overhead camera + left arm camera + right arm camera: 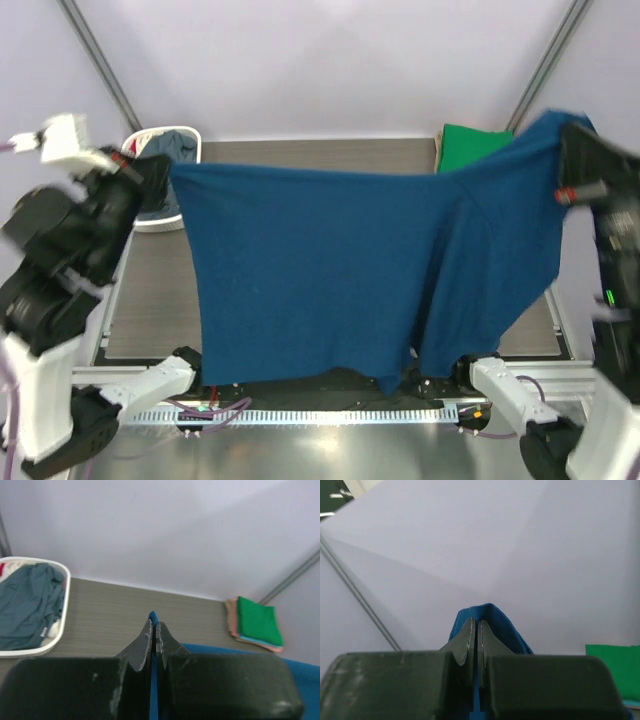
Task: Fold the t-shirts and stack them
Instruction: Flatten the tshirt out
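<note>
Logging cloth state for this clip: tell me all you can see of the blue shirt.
The blue shirt is plain, soft cloth, held up spread wide above the table like a curtain. The left claw and right claw are each shut on a top corner. Its top edge sags slightly; the right side droops in folds, the hem uneven.

A soft, matt finish is noted on the large blue cloth t-shirt [320, 270]. The grey tabletop [125, 610] is finished in matt wood grain. The white rounded plastic basket [25, 653] is smooth. The left gripper [154, 622] jaws are dark, matt and scuffed.
</note>
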